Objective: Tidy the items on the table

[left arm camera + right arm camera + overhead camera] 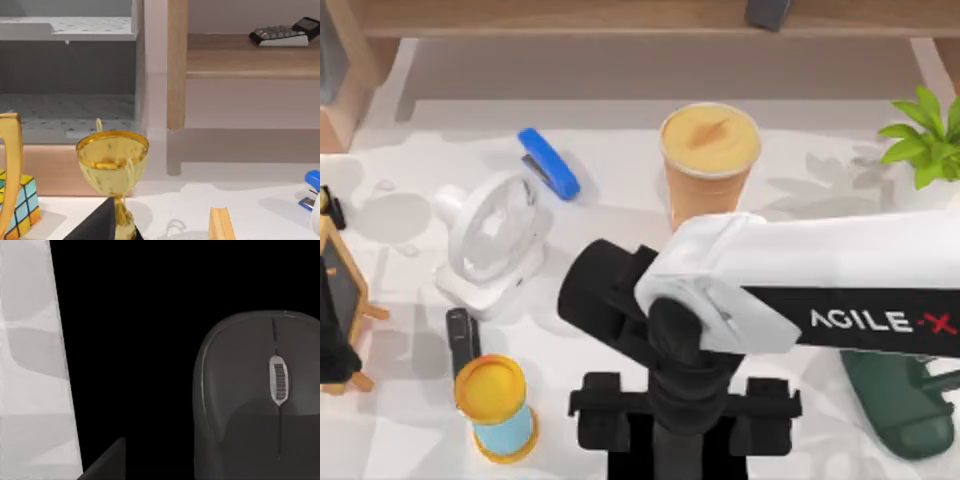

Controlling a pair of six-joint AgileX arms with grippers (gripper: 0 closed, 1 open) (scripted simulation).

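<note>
Stretched in from the table's [800, 190] right side: the right arm, with the right gripper [665, 430] a black block at the near middle edge. Could not tell its grip or whether it held anything. Looked, from the right wrist, straight onto the dark grey mouse [260, 400], close, on black ground. Stood upright behind the arm from above: the orange drink cup [708, 165]; lay flat beside the white fan [492, 240] – the phone-like slab [462, 340]. Faced, from the left wrist, a gold trophy [113, 165] and, up on a wooden shelf, a calculator [280, 35].

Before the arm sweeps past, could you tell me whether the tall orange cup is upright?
Upright: the orange cup stands with its lid facing up.
</note>
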